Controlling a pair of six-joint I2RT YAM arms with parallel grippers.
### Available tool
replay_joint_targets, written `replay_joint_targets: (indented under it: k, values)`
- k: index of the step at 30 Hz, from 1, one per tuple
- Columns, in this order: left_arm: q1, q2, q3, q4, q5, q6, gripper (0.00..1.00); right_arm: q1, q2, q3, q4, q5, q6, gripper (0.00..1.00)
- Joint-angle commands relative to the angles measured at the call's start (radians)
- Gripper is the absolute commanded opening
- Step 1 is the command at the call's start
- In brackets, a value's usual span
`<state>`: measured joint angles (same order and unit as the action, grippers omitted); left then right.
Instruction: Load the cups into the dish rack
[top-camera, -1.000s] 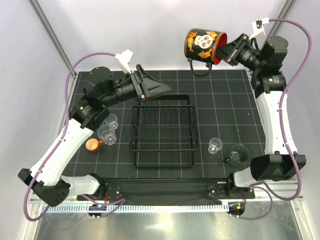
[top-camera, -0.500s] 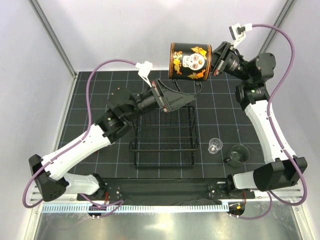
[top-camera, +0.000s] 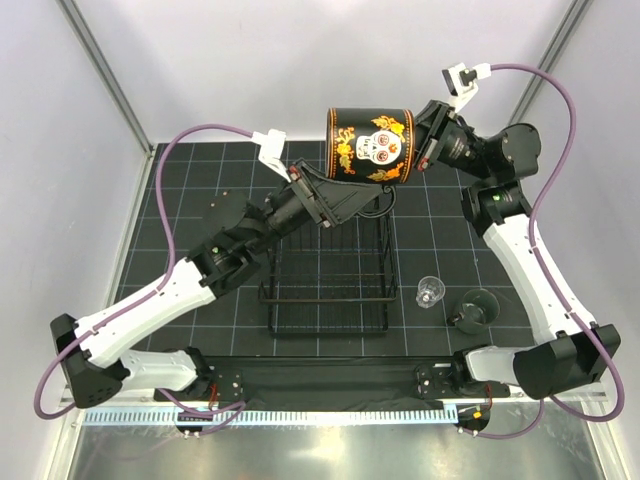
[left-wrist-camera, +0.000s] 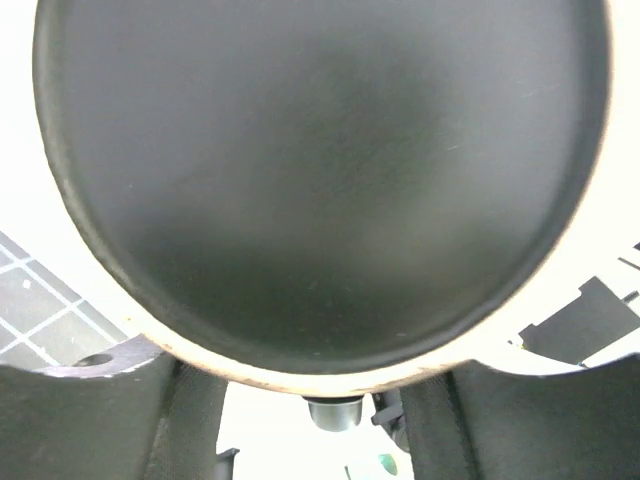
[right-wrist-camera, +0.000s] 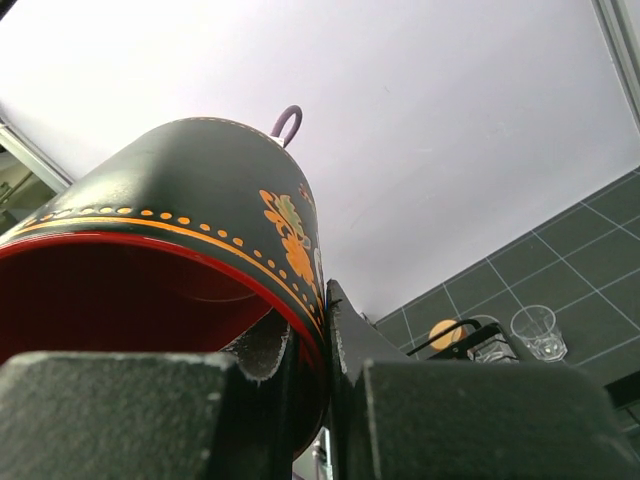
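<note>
The left gripper (top-camera: 358, 200), fingers spread, faces the black base of the large mug (top-camera: 370, 148), which lies sideways in the air over the far end of the dish rack (top-camera: 330, 290). The right gripper (top-camera: 418, 150) pinches the mug's rim, one finger inside. Right of the rack stand a clear cup (top-camera: 430, 291) and a grey-green cup (top-camera: 477, 308).

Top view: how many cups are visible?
3: large mug held aloft in the right gripper, at the dish rack's far end; clear cup right of the rack; grey-green cup beside that. The left arm may hide others.
</note>
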<state>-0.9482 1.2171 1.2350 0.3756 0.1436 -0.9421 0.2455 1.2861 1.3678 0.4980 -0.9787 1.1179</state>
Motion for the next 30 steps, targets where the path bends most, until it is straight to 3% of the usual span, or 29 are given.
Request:
replay_joint_targets:
  k: [1,13,16,19,20,24,27,29,30]
  values:
    - [-0.001,-0.021,0.015,0.077,-0.05,0.032,0.58,0.02,-0.047,0.027,0.139,0.071,0.071,0.04]
    - [-0.001,0.01,0.008,0.126,-0.022,-0.023,0.45,0.058,-0.047,-0.003,0.097,0.14,0.033,0.04]
    - [-0.001,0.012,0.023,0.12,-0.029,-0.018,0.35,0.061,-0.048,0.005,0.056,0.149,-0.006,0.04]
    - [-0.001,0.021,0.055,0.091,-0.022,-0.018,0.13,0.06,-0.047,-0.001,0.025,0.149,-0.023,0.04]
    - [-0.001,0.019,0.063,0.068,-0.025,-0.018,0.0,0.06,-0.045,-0.01,0.028,0.15,-0.023,0.04]
    - [-0.001,-0.008,0.072,0.007,-0.052,0.014,0.0,0.061,-0.042,-0.018,0.011,0.137,-0.038,0.04]
    - [0.0,-0.063,0.08,-0.117,-0.09,0.103,0.0,0.055,-0.045,0.019,-0.126,0.144,-0.143,0.15]
    - [0.003,-0.091,0.095,-0.206,-0.125,0.138,0.0,0.044,-0.053,0.066,-0.312,0.175,-0.28,0.23]
    - [0.009,-0.103,0.096,-0.261,-0.137,0.164,0.0,0.043,-0.056,0.082,-0.422,0.213,-0.321,0.35]
